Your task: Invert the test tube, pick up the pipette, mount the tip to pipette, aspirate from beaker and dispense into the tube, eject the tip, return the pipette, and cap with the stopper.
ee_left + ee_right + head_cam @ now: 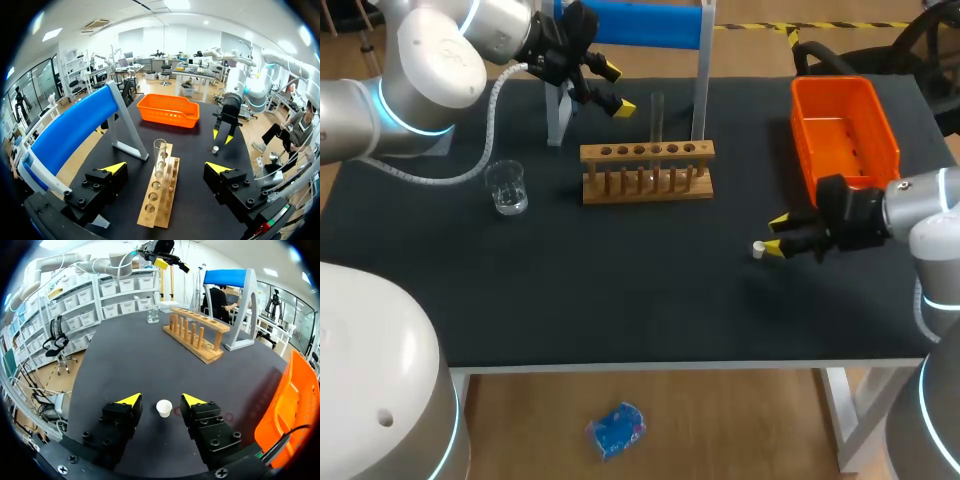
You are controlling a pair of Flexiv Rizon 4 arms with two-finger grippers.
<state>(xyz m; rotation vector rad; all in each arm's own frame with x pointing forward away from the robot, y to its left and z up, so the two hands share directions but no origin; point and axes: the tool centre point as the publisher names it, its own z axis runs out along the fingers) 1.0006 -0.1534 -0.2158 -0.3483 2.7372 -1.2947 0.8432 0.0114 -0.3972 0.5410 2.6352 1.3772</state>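
Observation:
A clear test tube (657,118) stands upright in the wooden rack (647,172). My left gripper (617,88) hangs open above and behind the rack's left end. In the left wrist view the tube (160,154) rises between and ahead of its wide-open fingers (116,168). A small white stopper (758,249) lies on the black mat at the right. My right gripper (776,236) is low over it. In the right wrist view the stopper (164,408) sits between the half-spread fingers with a gap on each side, so nothing is gripped. A glass beaker (507,187) stands left of the rack.
An orange bin (842,130) sits at the back right, close behind my right wrist. A blue-topped stand (642,24) rises behind the rack. The table's front edge (650,365) runs well below the stopper.

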